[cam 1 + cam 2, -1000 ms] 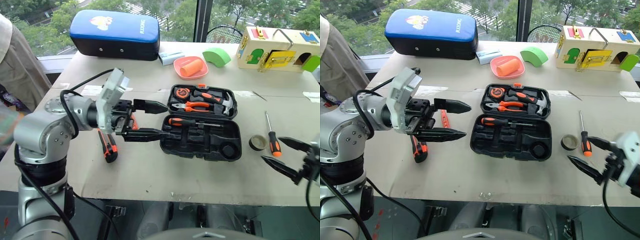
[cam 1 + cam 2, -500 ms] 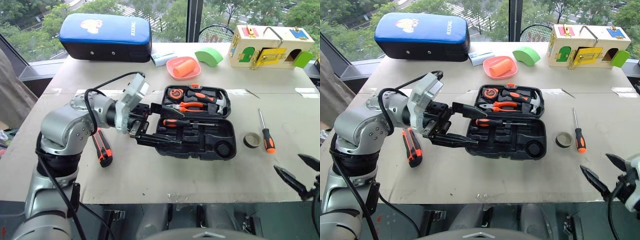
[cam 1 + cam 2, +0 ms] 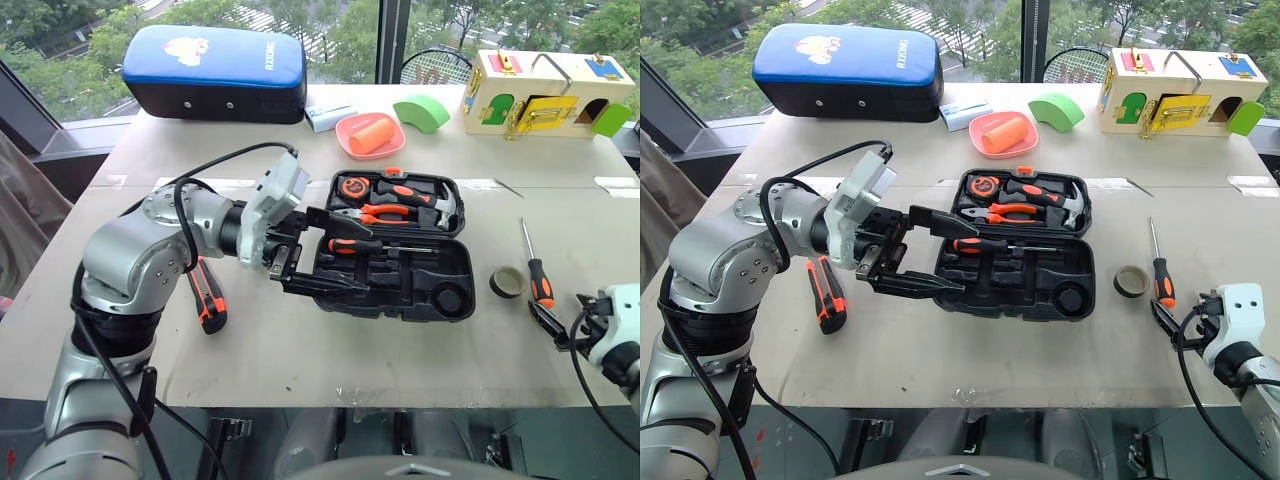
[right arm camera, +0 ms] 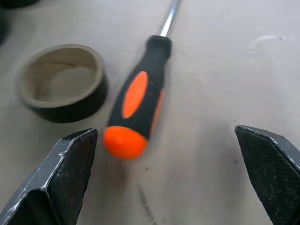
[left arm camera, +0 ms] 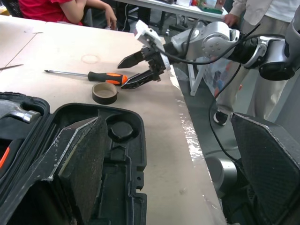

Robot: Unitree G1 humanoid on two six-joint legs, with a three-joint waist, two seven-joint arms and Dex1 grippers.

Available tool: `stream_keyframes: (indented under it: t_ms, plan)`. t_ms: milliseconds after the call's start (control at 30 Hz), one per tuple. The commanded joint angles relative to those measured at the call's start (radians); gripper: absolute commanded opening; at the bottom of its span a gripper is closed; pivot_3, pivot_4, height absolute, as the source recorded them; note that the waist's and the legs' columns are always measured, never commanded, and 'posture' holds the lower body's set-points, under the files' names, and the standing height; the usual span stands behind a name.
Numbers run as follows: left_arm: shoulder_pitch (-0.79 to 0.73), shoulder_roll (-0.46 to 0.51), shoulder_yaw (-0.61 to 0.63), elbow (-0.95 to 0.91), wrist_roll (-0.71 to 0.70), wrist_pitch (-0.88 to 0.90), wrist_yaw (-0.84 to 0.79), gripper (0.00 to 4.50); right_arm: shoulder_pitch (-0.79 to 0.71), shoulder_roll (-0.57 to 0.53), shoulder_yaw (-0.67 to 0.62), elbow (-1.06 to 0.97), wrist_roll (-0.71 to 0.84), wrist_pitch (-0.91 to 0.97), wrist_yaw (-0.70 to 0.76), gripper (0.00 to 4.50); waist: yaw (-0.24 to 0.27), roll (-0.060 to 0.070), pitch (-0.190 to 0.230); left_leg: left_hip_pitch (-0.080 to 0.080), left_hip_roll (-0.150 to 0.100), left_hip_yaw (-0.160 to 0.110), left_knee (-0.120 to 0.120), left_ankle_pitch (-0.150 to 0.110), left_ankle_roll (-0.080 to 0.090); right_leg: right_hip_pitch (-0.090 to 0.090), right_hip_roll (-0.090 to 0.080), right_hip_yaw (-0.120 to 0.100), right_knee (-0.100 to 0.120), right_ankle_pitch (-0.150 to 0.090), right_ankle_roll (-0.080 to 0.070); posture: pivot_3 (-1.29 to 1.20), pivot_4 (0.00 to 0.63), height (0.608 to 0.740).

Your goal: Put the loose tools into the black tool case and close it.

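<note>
Near the table's [image 3: 300,350] right edge, the right gripper's [image 4: 164,173] spread jaws are flanking a rubbery orange-black screwdriver [image 4: 138,105] beside a tape ring [image 4: 61,82]; the left gripper's [image 3: 325,255] jaws are gaping over the moulded case [image 3: 400,290].

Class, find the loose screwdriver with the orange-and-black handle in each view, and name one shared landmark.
Left eye: screwdriver, far right, on the table.
Right eye: right of the open black tool case.
Left wrist: beyond the case.
Right wrist: centre, handle nearest.
Landmark: small dark tape roll beside it.

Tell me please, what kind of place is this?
Probably a robot test lab in an upper-floor room: windows look down on trees, the paper-covered table holds practice props such as a latch box, and people stay nearby.
</note>
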Motion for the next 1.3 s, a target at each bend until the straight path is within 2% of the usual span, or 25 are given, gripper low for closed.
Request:
stream_keyframes:
  t_ms: [33,67,133,200,233,400,500,600,667,767,867,1033,1300]
  plan:
    - [-0.012,0.017,0.007,-0.027,-0.003,-0.019,0.005,4.50,-0.016,0.025,0.008,-0.002,-0.010,-0.035,-0.023,3.15,0.000,0.000,0.000,0.000,0.000,0.000,0.000,0.000,0.000,0.000,0.000,0.000,0.000,0.000,0.000,0.00,0.150,0.735]
    - [-0.012,0.018,0.007,-0.027,-0.003,-0.020,0.005,4.50,-0.021,0.034,0.014,-0.004,-0.011,-0.037,-0.028,2.78,0.000,0.000,0.000,0.000,0.000,0.000,0.000,0.000,0.000,0.000,0.000,0.000,0.000,0.000,0.000,0.00,0.150,0.735]
    - [-0.012,0.019,0.004,-0.025,-0.001,-0.024,0.008,4.50,-0.033,0.054,0.023,-0.006,-0.007,-0.040,-0.034,1.68,0.000,0.000,0.000,0.000,0.000,0.000,0.000,0.000,0.000,0.000,0.000,0.000,0.000,0.000,0.000,0.00,0.150,0.735]
    - [-0.011,0.016,0.003,-0.024,-0.001,-0.024,0.015,4.50,-0.039,0.073,0.027,-0.007,0.005,-0.046,-0.031,0.76,-0.002,0.000,0.000,0.000,0.000,0.000,0.000,0.000,0.000,0.000,0.000,0.000,0.000,0.000,0.000,0.00,0.150,0.735]
    - [-0.011,0.014,0.002,-0.024,0.000,-0.024,0.019,4.50,-0.042,0.082,0.028,-0.010,0.008,-0.048,-0.035,0.44,-0.003,0.000,0.000,0.001,0.000,0.001,0.000,0.000,0.000,0.000,0.000,0.001,0.000,0.000,0.000,0.00,0.150,0.735]
    - [0.002,0.019,0.013,-0.025,-0.005,-0.018,0.034,4.50,-0.077,0.078,-0.017,-0.037,0.019,-0.044,-0.070,0.45,-0.016,0.000,0.000,0.001,0.000,0.001,0.000,0.000,0.000,0.000,0.000,0.002,0.001,0.000,0.000,0.00,0.150,0.735]
    - [0.033,0.058,0.033,-0.015,0.000,-0.019,0.026,4.50,-0.157,-0.014,-0.033,-0.053,0.046,-0.059,0.001,0.45,-0.026,0.002,0.001,0.001,0.000,0.003,0.000,0.000,0.000,-0.001,0.000,0.003,0.002,0.000,0.000,0.00,0.150,0.735]
    - [0.089,0.113,0.064,0.007,0.030,-0.053,0.022,4.50,-0.262,-0.165,0.046,-0.033,0.055,-0.089,0.190,0.45,-0.034,0.004,0.002,0.001,0.000,0.005,-0.001,0.000,0.000,-0.002,0.001,0.005,0.002,0.000,0.000,0.00,0.150,0.735]
    - [0.149,0.161,0.117,0.003,0.032,-0.062,0.024,4.50,-0.367,-0.287,0.165,-0.016,0.082,-0.108,0.424,0.45,-0.036,0.003,0.002,0.002,0.001,0.004,-0.003,0.000,0.000,-0.002,0.003,0.006,0.001,0.000,0.000,0.00,0.150,0.735]
    - [0.215,0.203,0.159,-0.013,0.029,-0.076,0.025,4.50,-0.490,-0.365,0.299,0.025,0.100,-0.128,0.636,0.45,-0.042,0.002,0.004,0.002,0.002,0.003,-0.004,0.000,0.000,-0.003,0.004,0.007,0.000,0.000,0.000,0.00,0.150,0.735]
    - [0.283,0.234,0.185,-0.043,0.043,-0.099,0.031,4.50,-0.618,-0.354,0.442,0.109,0.038,-0.188,0.748,0.45,-0.038,0.001,0.005,0.000,0.002,0.001,-0.004,0.000,0.000,-0.003,0.003,0.005,-0.003,0.000,0.000,0.00,0.150,0.735]
    - [0.344,0.237,0.209,-0.110,0.045,-0.116,0.080,4.50,-0.755,-0.267,0.611,0.290,-0.115,-0.308,0.780,0.45,-0.017,0.000,0.005,-0.003,0.000,0.001,-0.001,-0.002,0.003,-0.003,0.000,0.003,-0.007,0.001,0.001,0.00,0.150,0.735]
    - [0.360,0.253,0.242,-0.124,0.030,-0.106,0.109,4.50,-0.818,-0.253,0.670,0.525,-0.239,-0.467,0.830,0.45,-0.018,0.000,0.005,-0.013,0.000,0.000,0.000,-0.001,0.002,-0.013,0.000,0.002,-0.005,0.002,0.001,0.00,0.150,0.735]
